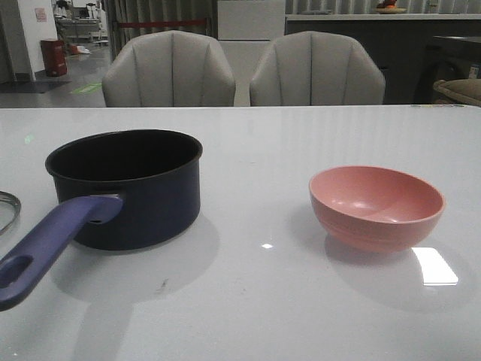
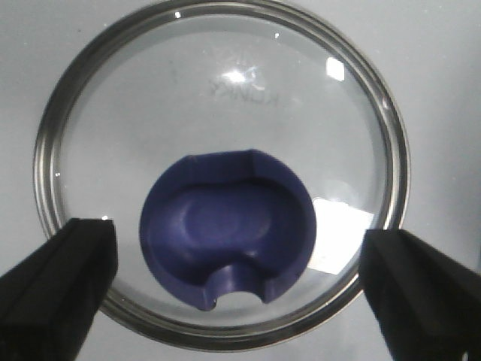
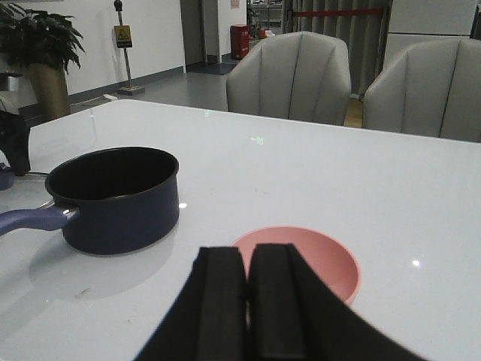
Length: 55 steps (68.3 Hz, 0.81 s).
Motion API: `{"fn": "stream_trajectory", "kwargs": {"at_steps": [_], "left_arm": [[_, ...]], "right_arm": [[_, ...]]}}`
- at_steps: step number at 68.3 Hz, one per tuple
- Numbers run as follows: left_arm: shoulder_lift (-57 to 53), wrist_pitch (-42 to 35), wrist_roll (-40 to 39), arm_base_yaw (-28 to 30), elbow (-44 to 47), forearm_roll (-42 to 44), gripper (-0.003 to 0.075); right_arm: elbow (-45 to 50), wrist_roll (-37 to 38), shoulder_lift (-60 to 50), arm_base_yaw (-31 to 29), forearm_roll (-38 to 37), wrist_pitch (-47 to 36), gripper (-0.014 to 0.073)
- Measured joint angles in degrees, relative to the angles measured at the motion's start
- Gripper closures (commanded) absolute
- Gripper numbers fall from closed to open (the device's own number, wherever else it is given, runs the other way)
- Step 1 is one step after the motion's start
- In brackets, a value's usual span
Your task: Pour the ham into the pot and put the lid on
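The dark navy pot (image 1: 143, 188) stands on the left of the table, its blue-purple handle (image 1: 45, 244) pointing to the near left. It also shows in the right wrist view (image 3: 120, 199). Its black inside shows no ham; no ham is visible anywhere. The glass lid (image 2: 225, 98) lies flat on the table under my left gripper (image 2: 233, 263), which is open, with one finger on either side of the blue-purple knob (image 2: 225, 226) and not touching it. Only the lid's rim (image 1: 6, 207) shows in the front view. My right gripper (image 3: 246, 259) is shut and empty, near the pink bowl.
A salmon-pink bowl (image 1: 376, 204) stands on the right of the table and looks empty; it also shows in the right wrist view (image 3: 323, 259). Two grey chairs (image 1: 169, 71) stand behind the table's far edge.
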Motion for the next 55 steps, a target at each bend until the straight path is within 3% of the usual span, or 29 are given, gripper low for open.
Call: {"fn": "stream_trajectory", "kwargs": {"at_steps": [23,42,55], "left_arm": [[4.97,-0.10,0.22,0.65,-1.44,0.10,0.0050],[5.20,-0.47,0.40,1.21,-1.44,0.11,0.0367],[5.20,-0.70,0.40,1.21,-1.44,0.11,0.0478]], "right_arm": [[0.00,0.00,0.00,0.00,0.00,0.00,0.0423],[0.00,0.00,0.00,0.00,0.00,0.00,0.0423],[0.00,0.00,0.00,0.00,0.00,0.00,0.0423]]}}
